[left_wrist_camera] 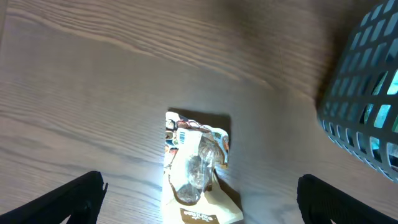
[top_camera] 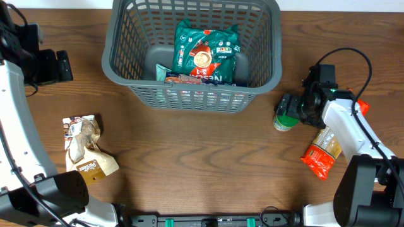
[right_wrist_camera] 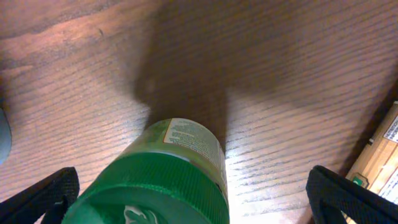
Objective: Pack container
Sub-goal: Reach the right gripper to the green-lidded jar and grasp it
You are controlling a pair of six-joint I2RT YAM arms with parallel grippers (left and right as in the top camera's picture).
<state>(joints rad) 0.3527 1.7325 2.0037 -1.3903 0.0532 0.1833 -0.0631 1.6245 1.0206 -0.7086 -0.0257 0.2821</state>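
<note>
- Overhead, the container [top_camera: 189,96] sits at twelve o'clock, with a green pouch [top_camera: 206,53] inside.
- Right gripper [right_wrist_camera: 196,208] — spread wide, gripping nothing — straddles a green-capped jar [right_wrist_camera: 180,162] at three o'clock, probably lining up a pick.
- Left gripper [left_wrist_camera: 211,202] — equally wide, empty — faces a tan pouch [left_wrist_camera: 196,165] at eight o'clock.

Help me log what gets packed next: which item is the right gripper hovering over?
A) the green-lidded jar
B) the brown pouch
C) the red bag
A: in the right wrist view the green-lidded jar sits between the open fingers of the right gripper.
</note>
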